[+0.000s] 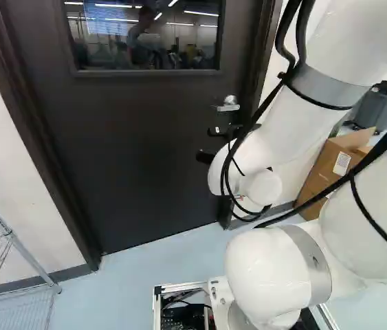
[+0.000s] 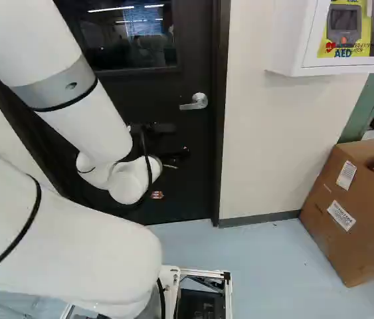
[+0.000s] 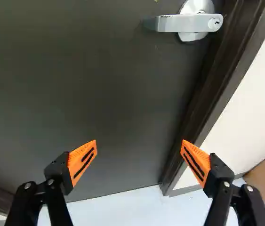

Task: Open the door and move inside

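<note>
The dark, flat door (image 1: 111,151) stands upright and shut, toward eleven o'clock in the left base view, its glazed window (image 1: 145,34) at the leaf's twelve o'clock. Near its three o'clock edge sits a silvery lever handle (image 2: 194,102) with a keyhole, the lever about level and pointing to nine o'clock

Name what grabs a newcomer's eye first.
The white arm looms across both base views before the dark door. Next, the gripper, orange pads spread wide, silver lever handle ahead. Then the white wall cabinet, upper right of the right base view.
</note>
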Tool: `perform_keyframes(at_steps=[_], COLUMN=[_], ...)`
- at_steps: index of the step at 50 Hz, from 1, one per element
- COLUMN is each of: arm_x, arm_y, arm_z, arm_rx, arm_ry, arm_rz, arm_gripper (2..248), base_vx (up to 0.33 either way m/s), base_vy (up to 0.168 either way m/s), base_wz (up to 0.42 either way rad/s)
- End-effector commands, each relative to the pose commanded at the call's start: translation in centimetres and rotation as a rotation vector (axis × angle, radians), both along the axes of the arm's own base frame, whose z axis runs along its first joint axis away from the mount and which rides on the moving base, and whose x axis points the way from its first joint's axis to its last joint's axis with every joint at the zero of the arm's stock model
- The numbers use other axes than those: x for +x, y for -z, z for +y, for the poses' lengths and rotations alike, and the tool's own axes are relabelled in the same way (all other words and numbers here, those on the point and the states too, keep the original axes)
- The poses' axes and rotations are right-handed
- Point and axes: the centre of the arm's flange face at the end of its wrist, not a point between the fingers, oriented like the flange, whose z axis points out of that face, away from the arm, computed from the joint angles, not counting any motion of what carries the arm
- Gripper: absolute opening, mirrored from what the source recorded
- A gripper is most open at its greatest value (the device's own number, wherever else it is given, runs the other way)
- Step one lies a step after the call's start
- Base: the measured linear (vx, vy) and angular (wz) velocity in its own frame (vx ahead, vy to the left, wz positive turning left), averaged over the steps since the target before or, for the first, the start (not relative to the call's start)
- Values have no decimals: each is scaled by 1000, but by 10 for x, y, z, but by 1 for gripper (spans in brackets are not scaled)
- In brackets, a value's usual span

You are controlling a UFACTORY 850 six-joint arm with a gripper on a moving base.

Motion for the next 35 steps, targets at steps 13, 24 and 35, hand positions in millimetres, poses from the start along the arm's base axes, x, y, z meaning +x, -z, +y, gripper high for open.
perform_keyframes(at_steps=[13,24,35], arm_x=[0,10,21], arm_y=[0,-1,-6], arm_z=[0,0,0], arm_rx=[0,0,0], arm_ry=[0,0,0], arm_rz=[0,5,-3], arm_gripper=[247,247,247], base_vx=[97,1,0], base_vy=[8,1,0], base_wz=[-13,0,0])
